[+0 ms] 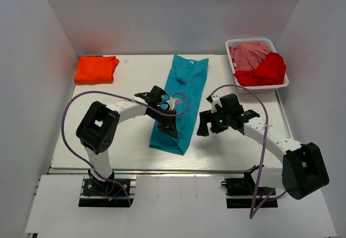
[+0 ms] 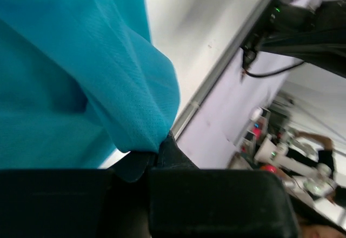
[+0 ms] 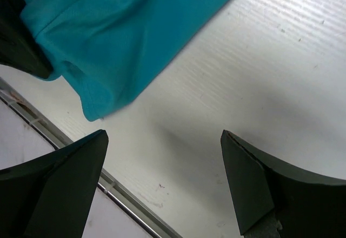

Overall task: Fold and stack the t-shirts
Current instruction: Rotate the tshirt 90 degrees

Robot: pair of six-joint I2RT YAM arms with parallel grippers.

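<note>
so left pincer clamps the near edge of the teal t-shirt, likely to fold it, right pincer wide open, empty.

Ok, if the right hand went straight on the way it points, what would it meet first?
Likely the bare table: the open right hand points down at white surface, the teal t-shirt lying just off to one side of that line.

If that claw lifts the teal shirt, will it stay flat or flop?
Probably flops: the teal shirt drapes in soft folds where the left claw pinches it. Likely light: the weave looks thin. The unheld end would probably trail.
</note>
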